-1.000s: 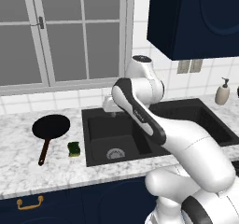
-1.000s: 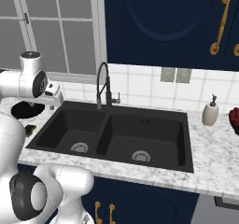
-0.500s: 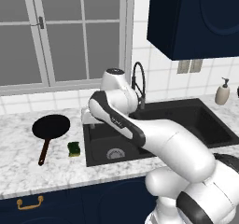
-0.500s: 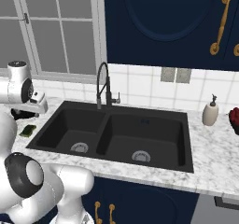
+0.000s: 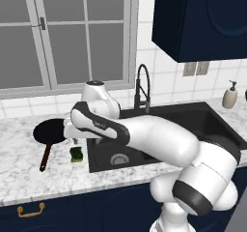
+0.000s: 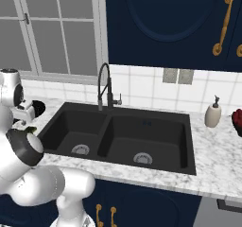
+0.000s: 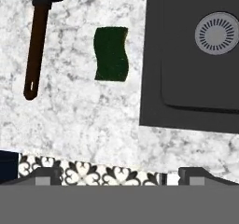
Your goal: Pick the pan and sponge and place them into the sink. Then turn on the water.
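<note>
Marble tabletop [image 5: 29, 175] under a window, dark cabinets around it. Over the last second your arm swung left, off the sink [image 5: 193, 124] and across to the tabletop side, so the jaws [image 5: 75, 140] now hang above the pan and sponge. My read: you're lining up for the first pick; nothing has gone into the basin yet and the tap isn't running.

Jaws: empty. In the hand view the two finger tips [image 7: 44, 175] sit far apart at the bottom edge, so they look wide open.

Sponge [image 7: 111, 53]: straight ahead of the jaws, roughly centred between the tips, lying flat with its dark green side up and wavy long edges. Left base view shows a yellow layer beneath the green.

Pan [image 5: 49, 130]: beyond the sponge and to the left-hand tip's side. Round, black, its long reddish-brown handle [image 7: 35, 50] running back toward that tip, a small hole near the end. Handle and sponge are near each other but not touching.

Sink edge runs just beside the sponge on the right-hand tip's side, silver drain [image 7: 217, 33] past it. Short carry once you've got a grip.
</note>
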